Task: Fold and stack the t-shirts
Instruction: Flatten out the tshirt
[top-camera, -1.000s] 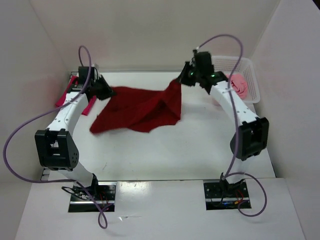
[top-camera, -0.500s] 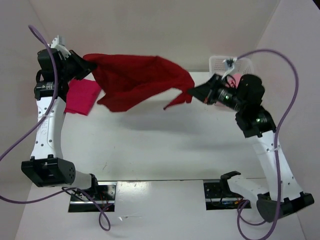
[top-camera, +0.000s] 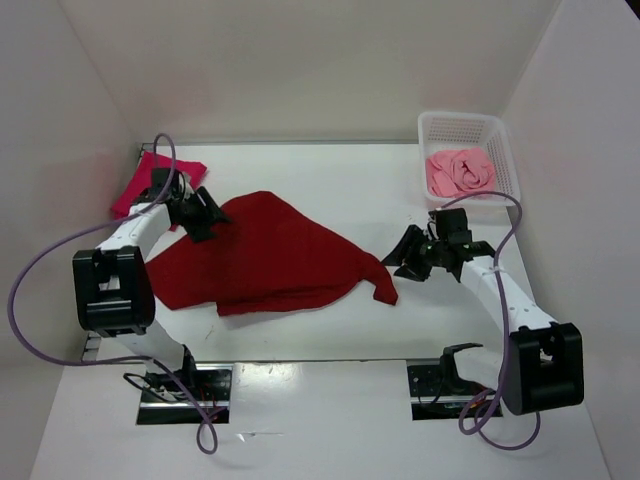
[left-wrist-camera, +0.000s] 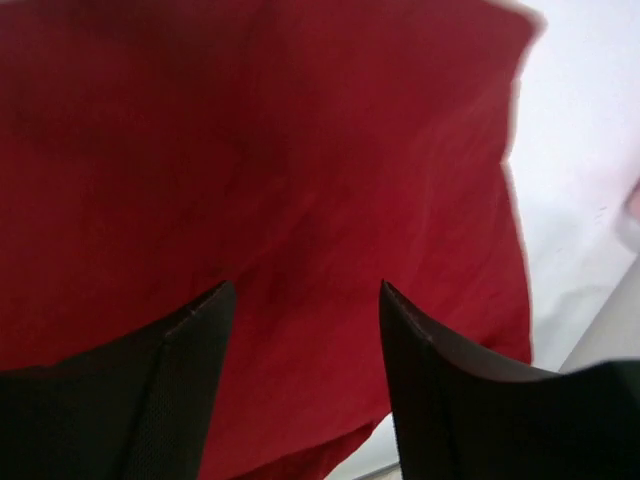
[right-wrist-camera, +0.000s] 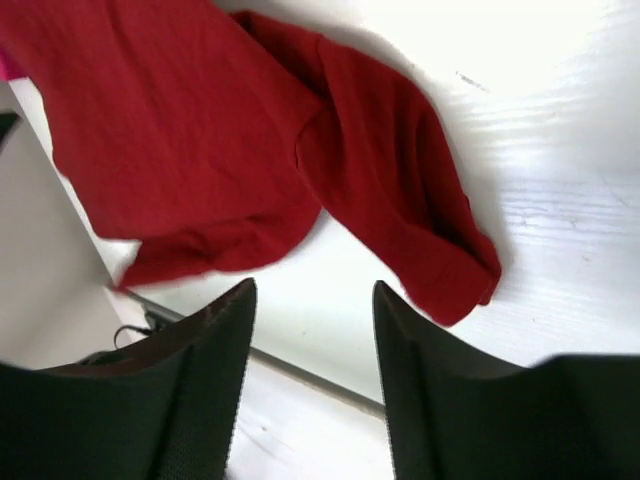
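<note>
Our left gripper (top-camera: 212, 220) and right gripper (top-camera: 395, 258) both sit wide apart holding nothing, with the crimson shirt (top-camera: 265, 255) spread on the table (top-camera: 330, 185) between them, probably laid out flat for folding.

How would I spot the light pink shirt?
On the white table, look to the far right corner, where a white mesh basket sits. The light pink shirt lies crumpled inside it. It is the palest and the only one in a basket; the dark red shirt is spread mid-table, the magenta shirt far left.
</note>
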